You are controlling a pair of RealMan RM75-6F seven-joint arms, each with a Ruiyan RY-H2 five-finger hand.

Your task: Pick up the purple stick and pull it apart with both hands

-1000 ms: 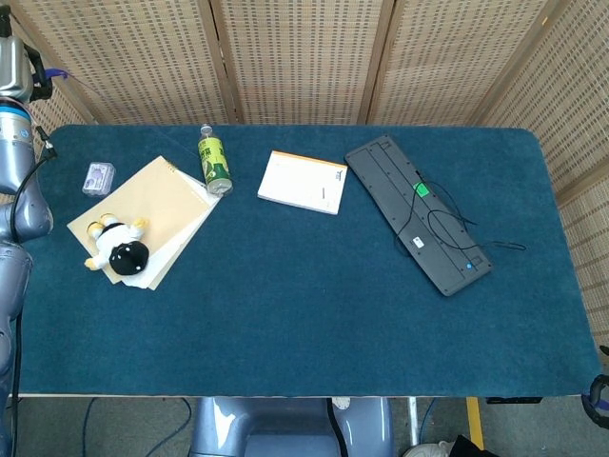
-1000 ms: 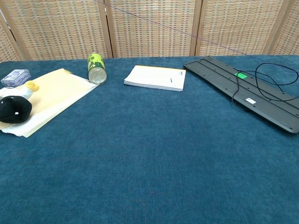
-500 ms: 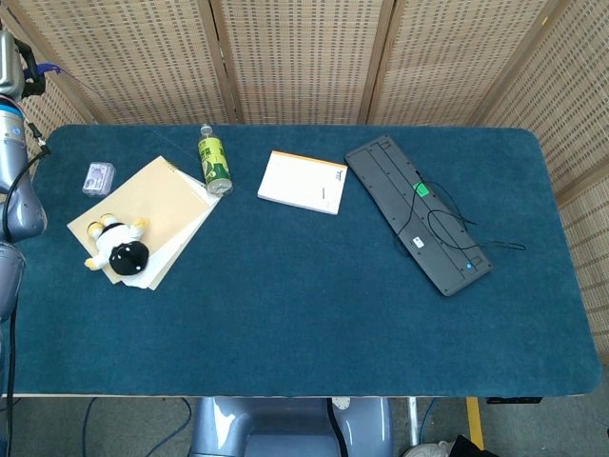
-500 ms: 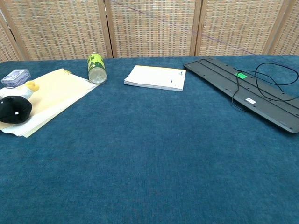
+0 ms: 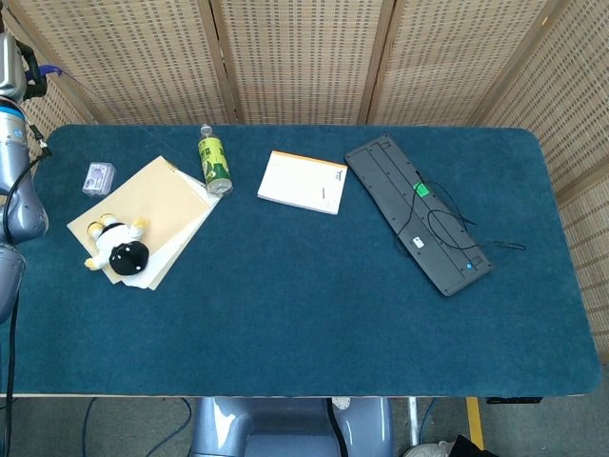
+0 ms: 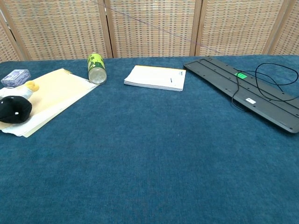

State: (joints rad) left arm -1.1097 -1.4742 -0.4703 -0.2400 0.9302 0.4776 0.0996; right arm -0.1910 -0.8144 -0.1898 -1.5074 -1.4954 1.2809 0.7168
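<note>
Woven cane screens stand behind your blue felt table [image 5: 314, 314]. You cannot see the purple stick on it, but your left hand shows, holding the stick. Only your grey left arm [image 5: 17, 190] peeks in at nine o'clock. Judging by this, the stick is already picked up. Toward twelve o'clock lie a black keyboard [image 5: 419, 214], a white notepad [image 5: 303, 181], a green bottle [image 5: 214, 162] and tan paper sheets [image 5: 157, 205] under a black and white plush toy [image 5: 119, 249]; the middle and six o'clock side are open.

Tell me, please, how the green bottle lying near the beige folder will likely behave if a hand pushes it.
The green bottle lies on its side on the blue table cover, so it would probably roll when pushed sideways. The cover looks like carpet, which may slow it. It looks like plastic, perhaps light; whether it holds liquid cannot be seen.
</note>
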